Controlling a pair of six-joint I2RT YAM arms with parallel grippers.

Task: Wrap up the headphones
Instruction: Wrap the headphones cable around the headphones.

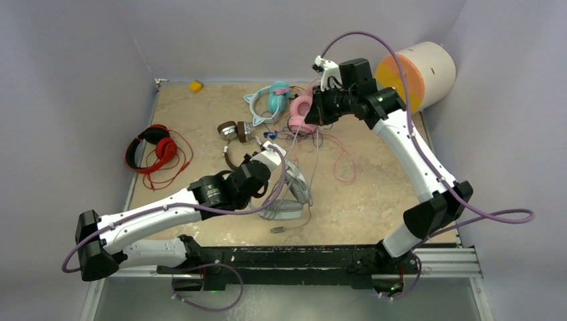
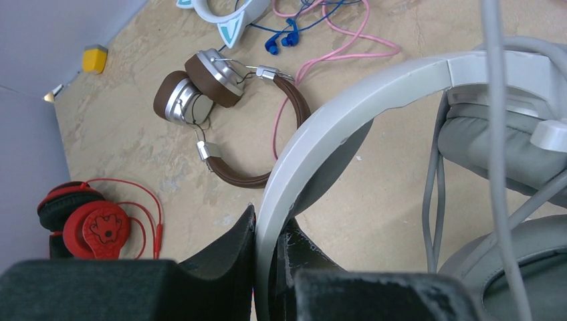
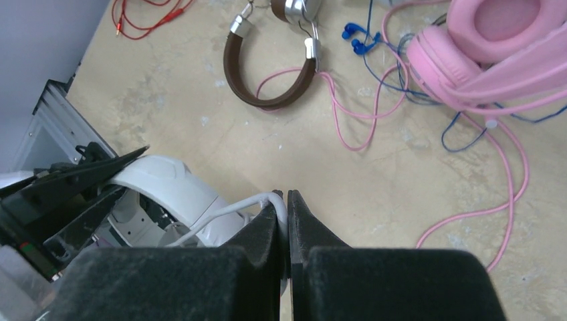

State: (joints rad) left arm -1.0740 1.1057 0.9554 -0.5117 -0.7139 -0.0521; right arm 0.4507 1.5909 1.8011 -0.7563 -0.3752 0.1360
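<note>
Your left gripper [image 2: 267, 226] is pressed together on the headband [image 2: 374, 87] of the grey-white headphones [image 1: 287, 200]. That pair sits close to the front edge of the table [image 1: 374, 194], about midway along it. I can't tell whether the cups rest on the surface. A grey plug [image 1: 277, 230] lies on the table just in front of them. Your right gripper [image 3: 286, 200] is reached out over the far half, with its fingers pinching a thin grey-white cable [image 3: 227, 210]. In the top view a thin grey line runs from the grey-white pair up toward that gripper. Just beyond the left gripper, the brown headphones [image 1: 234, 137] with silver cups lie flat on the table. The red headphones [image 1: 152, 148] lie well off to the left by the wall, with a loose red cord beside them. Farther on, blue earbuds [image 2: 281, 41] and their blue cord are tangled with a pink cable [image 3: 361, 127]. The pink headphones [image 1: 301, 114] are on the table just beside the right gripper, not touched by it. Light-blue cat-ear headphones [image 1: 266, 101] lie next to the pink pair, on its left. A yellow block [image 1: 195, 85] sits in the far-left corner. A white cylinder [image 1: 418, 73] with an orange face is in the far-right corner.
</note>
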